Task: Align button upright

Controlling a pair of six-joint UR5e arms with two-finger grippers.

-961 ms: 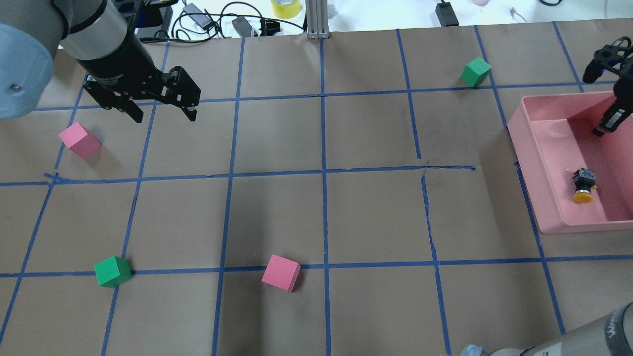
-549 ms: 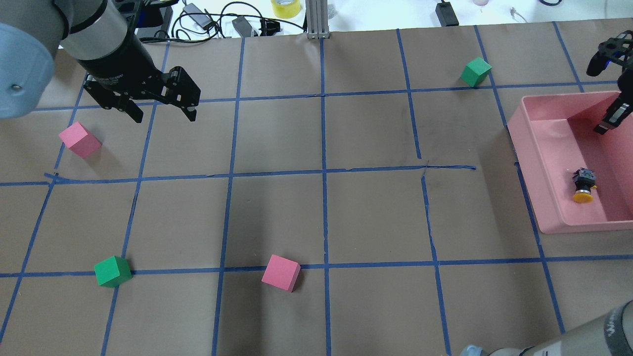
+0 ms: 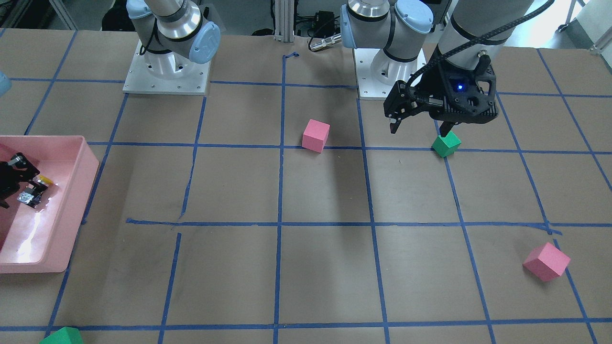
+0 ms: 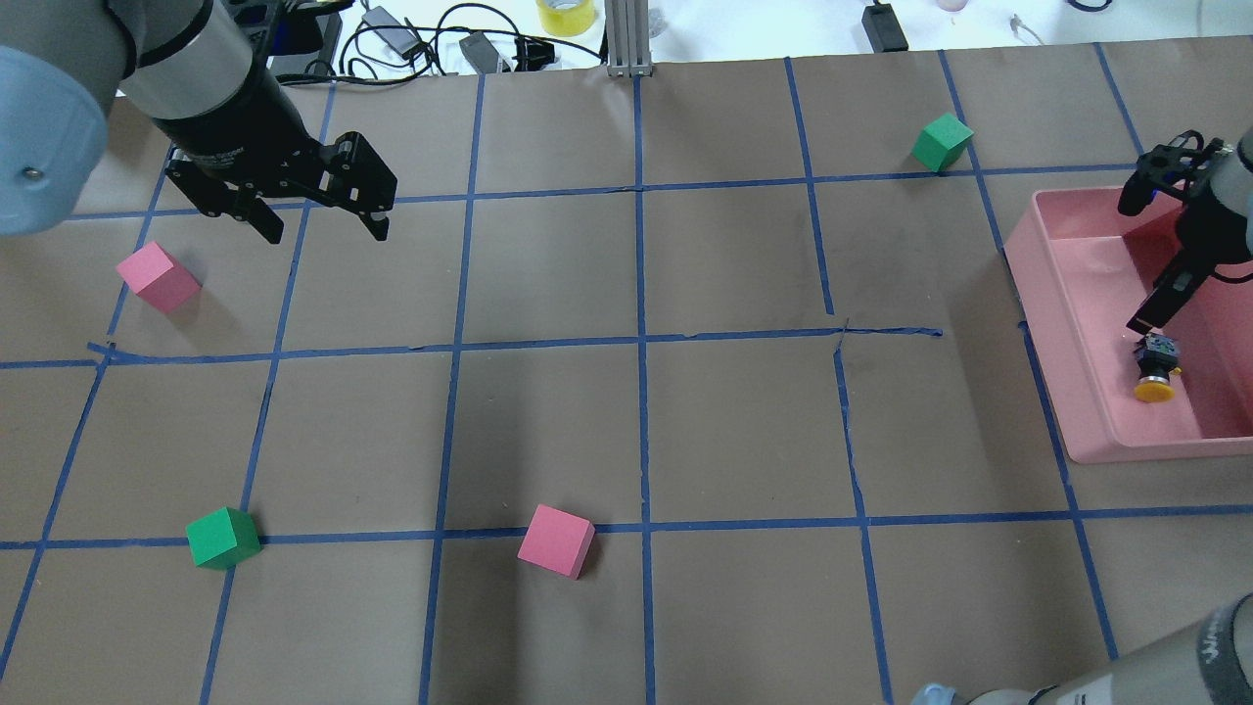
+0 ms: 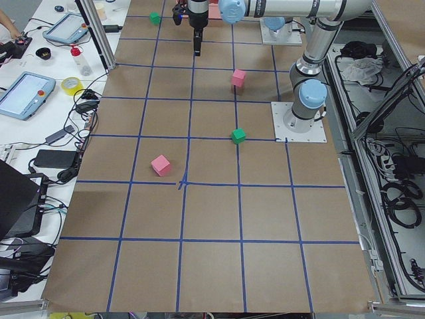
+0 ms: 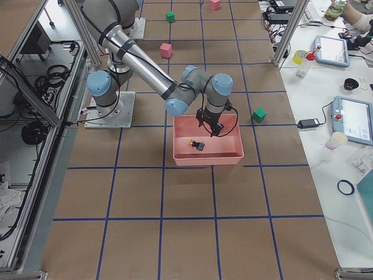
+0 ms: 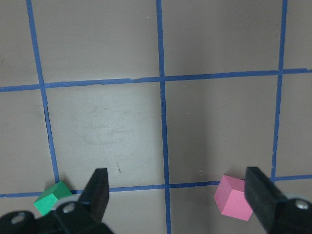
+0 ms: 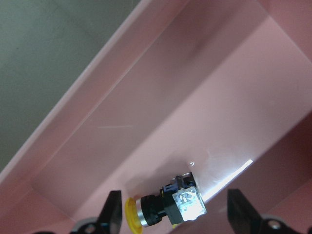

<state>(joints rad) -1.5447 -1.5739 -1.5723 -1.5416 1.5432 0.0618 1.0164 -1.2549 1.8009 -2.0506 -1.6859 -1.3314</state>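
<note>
The right gripper, jaws apart, hangs inside the pink bin just above the button, which lies on its side on the bin floor, yellow cap pointing sideways. The left gripper, jaws also spread wide, hovers over the table, a green cube and a pink cube below its fingers

The left gripper hangs pointing down, its fingers spread wide; the right gripper also points down, fingers apart
</note>
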